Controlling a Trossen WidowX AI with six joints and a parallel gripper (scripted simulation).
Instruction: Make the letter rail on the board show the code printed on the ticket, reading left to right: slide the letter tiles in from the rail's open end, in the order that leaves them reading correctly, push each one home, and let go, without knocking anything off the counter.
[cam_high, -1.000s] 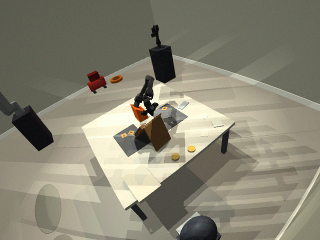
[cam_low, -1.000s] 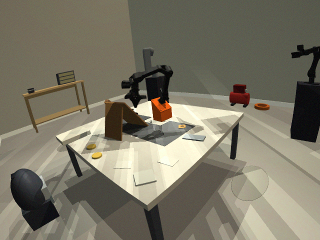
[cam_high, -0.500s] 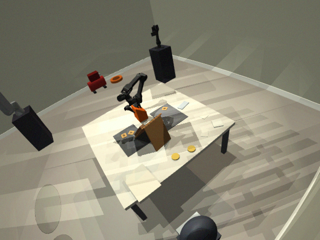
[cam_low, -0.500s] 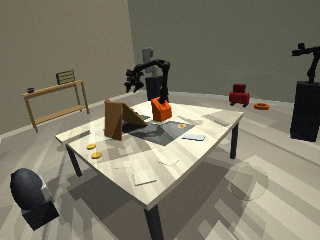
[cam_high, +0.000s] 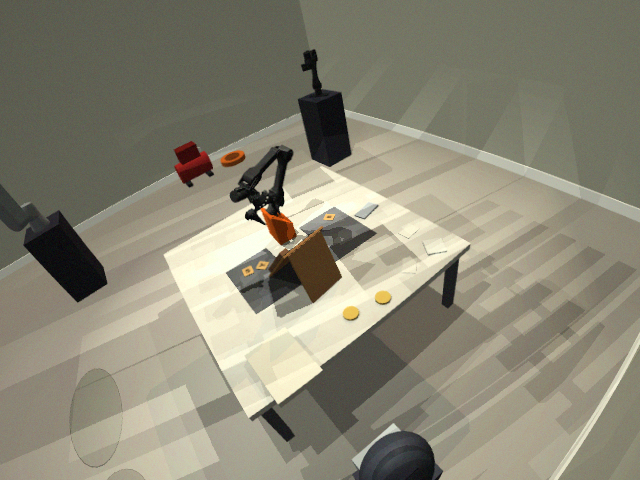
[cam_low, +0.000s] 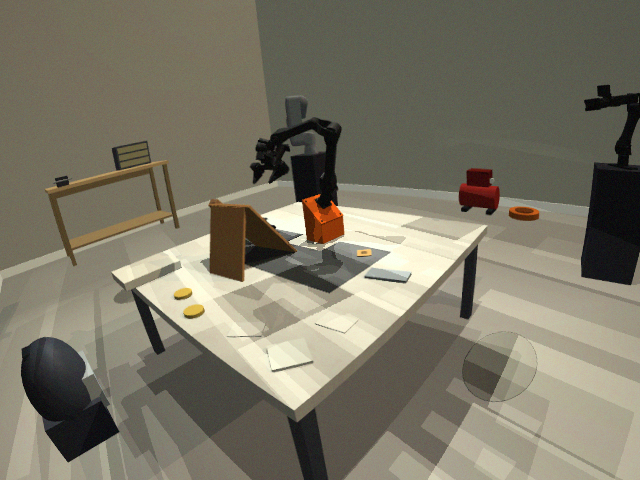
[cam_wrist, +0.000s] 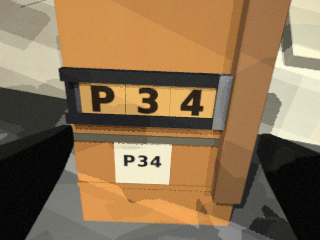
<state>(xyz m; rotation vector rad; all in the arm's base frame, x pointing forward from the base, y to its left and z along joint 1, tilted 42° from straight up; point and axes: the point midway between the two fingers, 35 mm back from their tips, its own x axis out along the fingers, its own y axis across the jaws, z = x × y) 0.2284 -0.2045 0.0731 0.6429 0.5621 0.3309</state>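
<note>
The brown board (cam_high: 316, 268) (cam_low: 227, 242) (cam_wrist: 150, 35) stands tilted on the table. In the wrist view its black rail (cam_wrist: 140, 75) holds a P tile (cam_wrist: 102, 99), a 3 tile (cam_wrist: 148, 100) and a 4 tile (cam_wrist: 192, 102), side by side and upright. The 4 is near the grey piece at the right end; a narrow dark gap shows left of the P. The ticket (cam_wrist: 142, 172) below reads P34. My gripper (cam_low: 263, 180) (cam_wrist: 166, 138) is open and empty, above and back from the board's face, touching nothing.
Two loose tiles (cam_high: 248, 270) (cam_high: 262, 265) lie on the dark mat left of the board; another tile (cam_high: 329, 217) (cam_low: 363, 252) lies on the other side. A grey slab (cam_high: 366, 210) (cam_low: 388, 274) and two yellow discs (cam_high: 382, 297) (cam_high: 351, 313) lie on the table. The orange arm base (cam_high: 279, 227) (cam_low: 324, 224) stands behind the board.
</note>
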